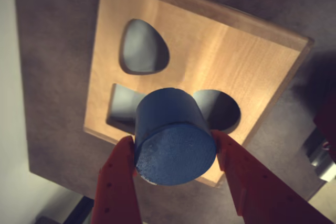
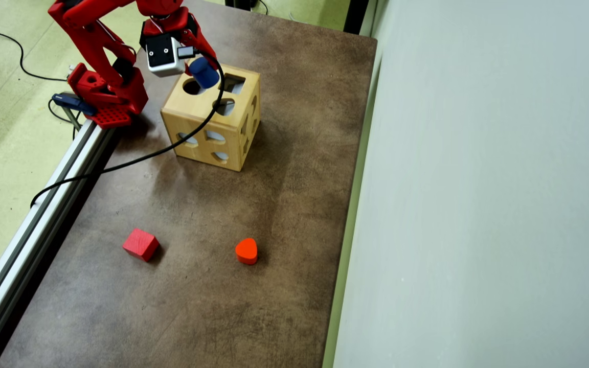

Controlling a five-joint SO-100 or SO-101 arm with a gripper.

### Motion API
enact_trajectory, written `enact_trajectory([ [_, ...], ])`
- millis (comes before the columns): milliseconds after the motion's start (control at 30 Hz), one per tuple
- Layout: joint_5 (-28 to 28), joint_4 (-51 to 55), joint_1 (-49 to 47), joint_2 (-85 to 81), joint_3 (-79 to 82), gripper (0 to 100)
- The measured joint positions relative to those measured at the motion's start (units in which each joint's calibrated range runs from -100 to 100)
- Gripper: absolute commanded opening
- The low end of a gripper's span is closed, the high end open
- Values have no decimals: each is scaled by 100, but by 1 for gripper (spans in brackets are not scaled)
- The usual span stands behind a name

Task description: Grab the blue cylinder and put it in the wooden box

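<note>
The blue cylinder [image 1: 173, 137] hangs in the air, clamped at its sides between my gripper's [image 1: 172, 139] two red fingers [image 1: 118, 177]. Its flat round end faces the wrist camera. Below it lies the wooden box's [image 1: 220, 51] top face with a heart-like hole, a square hole and a round hole; the cylinder hides part of the square and round ones. In the overhead view the blue cylinder [image 2: 205, 73] in my gripper [image 2: 203, 69] hovers over the top of the wooden box [image 2: 197, 110], between the round and square holes.
A red cube [image 2: 141, 244] and an orange-red heart block [image 2: 246, 251] lie on the brown table nearer the front. The arm's base [image 2: 105, 94] stands left of the box by an aluminium rail [image 2: 44, 194]. A black cable [image 2: 136, 161] loops past the box's front-left corner.
</note>
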Motion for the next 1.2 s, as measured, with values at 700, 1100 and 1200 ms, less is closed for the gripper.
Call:
enact_trajectory([
  [700, -10, 0, -172, -203, 686, 11],
  [1100, -10, 0, -187, -881, 1354, 11],
  [1200, -10, 0, -187, -1068, 1400, 11],
])
